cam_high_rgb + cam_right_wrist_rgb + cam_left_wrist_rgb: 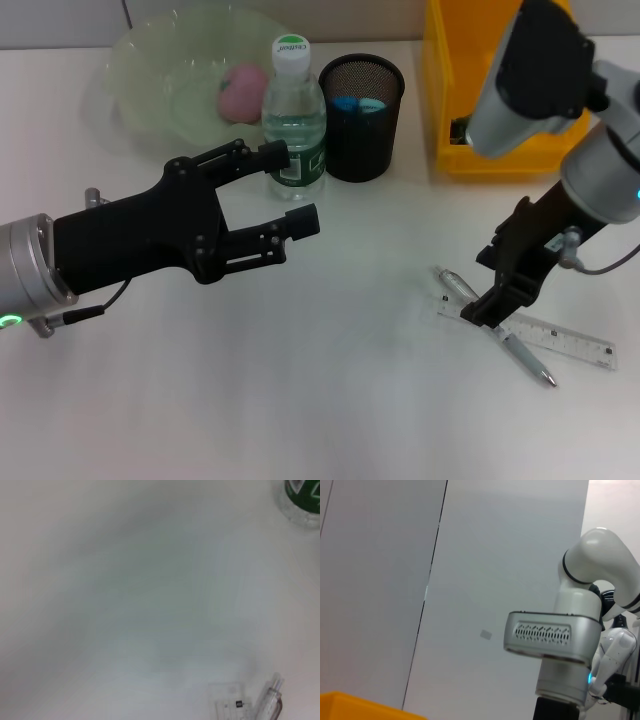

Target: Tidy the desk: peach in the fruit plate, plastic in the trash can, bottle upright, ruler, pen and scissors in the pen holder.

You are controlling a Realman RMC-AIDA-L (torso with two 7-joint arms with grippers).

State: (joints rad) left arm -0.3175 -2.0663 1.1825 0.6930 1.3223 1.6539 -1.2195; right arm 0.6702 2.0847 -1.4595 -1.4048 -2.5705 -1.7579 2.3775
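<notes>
The pink peach (pixel 243 92) lies in the pale green fruit plate (pixel 150 60) at the back. Beside it the bottle (pixel 293 115) stands upright, next to the black mesh pen holder (pixel 361 140), where blue handles that look like scissors (pixel 356 104) show. My left gripper (pixel 292 187) hovers open and empty just in front of the bottle. My right gripper (pixel 488 308) hovers over the middle of the pen (pixel 530 362), which lies across the clear ruler (pixel 565 341). The right wrist view shows the pen (pixel 267 700), the ruler (pixel 230 702) and the bottle's base (pixel 302 500). Plastic is in view.
A yellow trash can (pixel 500 150) stands at the back right, behind my right arm; its corner (pixel 350 707) shows in the left wrist view, with the right arm (pixel 570 630) against a wall. Bare white desk lies between the two grippers.
</notes>
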